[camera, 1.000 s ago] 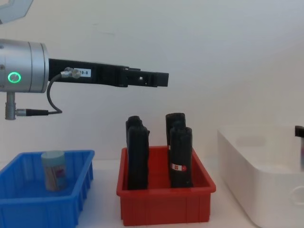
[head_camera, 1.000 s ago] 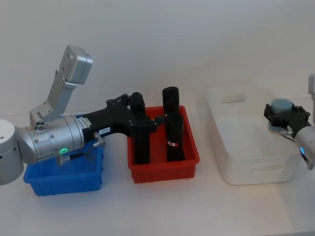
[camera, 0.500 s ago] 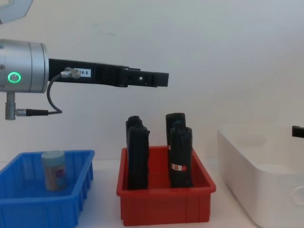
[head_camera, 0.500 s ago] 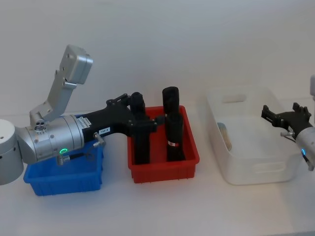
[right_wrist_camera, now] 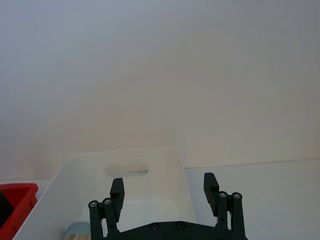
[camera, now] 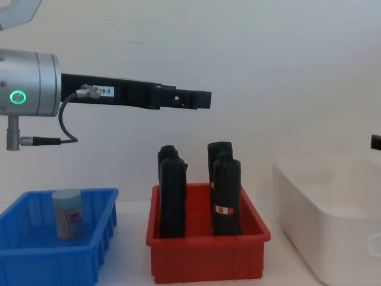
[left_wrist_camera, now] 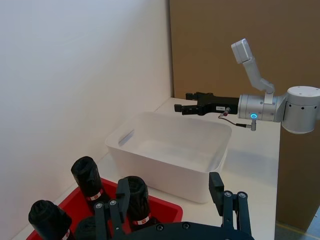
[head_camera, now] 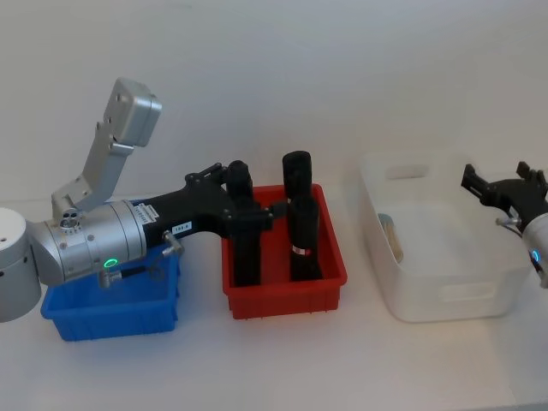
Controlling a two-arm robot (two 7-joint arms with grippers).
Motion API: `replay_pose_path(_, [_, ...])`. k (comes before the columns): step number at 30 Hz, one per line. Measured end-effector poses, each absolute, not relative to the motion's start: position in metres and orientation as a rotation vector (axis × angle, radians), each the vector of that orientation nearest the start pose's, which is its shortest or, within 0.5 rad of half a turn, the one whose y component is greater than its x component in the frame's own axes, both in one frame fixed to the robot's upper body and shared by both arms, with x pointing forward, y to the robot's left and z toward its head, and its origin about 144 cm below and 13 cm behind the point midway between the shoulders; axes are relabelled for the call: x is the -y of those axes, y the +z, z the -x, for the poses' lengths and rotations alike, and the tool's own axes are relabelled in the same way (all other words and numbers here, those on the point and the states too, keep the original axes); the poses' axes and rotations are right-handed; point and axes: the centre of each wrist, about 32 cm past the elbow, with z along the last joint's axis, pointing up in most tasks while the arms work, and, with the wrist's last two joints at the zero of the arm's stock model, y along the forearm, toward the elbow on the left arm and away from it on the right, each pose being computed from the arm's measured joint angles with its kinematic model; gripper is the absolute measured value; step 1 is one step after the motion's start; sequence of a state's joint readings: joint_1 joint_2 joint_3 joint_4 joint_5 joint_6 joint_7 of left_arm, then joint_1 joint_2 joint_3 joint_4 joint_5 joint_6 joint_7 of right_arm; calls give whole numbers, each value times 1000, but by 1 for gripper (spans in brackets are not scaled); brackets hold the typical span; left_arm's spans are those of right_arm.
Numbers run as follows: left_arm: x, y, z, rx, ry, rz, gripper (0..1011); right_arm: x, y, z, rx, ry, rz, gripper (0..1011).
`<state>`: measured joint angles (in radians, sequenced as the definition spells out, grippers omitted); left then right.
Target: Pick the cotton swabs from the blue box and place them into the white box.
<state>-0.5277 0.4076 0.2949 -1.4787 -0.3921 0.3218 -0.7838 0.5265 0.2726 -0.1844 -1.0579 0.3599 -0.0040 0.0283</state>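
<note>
Right gripper [head_camera: 502,181], spread and empty over white box [head_camera: 445,300]: I lift straight, clearing its rim. Left gripper [camera: 200,99], likewise spread, over red bin [head_camera: 282,295].

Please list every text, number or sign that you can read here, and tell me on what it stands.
"19-8": white tag on the left arm; its start is hidden behind a cable plug.
Red sticker on a black cylinder: too small to read.
Label on the cotton swabs tub in the blue box: blurred.
</note>
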Motion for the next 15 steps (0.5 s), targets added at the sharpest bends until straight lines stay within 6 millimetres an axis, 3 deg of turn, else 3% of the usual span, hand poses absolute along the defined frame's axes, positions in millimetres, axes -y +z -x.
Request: replay_pose_path(15, [-271,1303,-572,54,583,-113,1004,303,1202,-589,28,-1543,-119,1001])
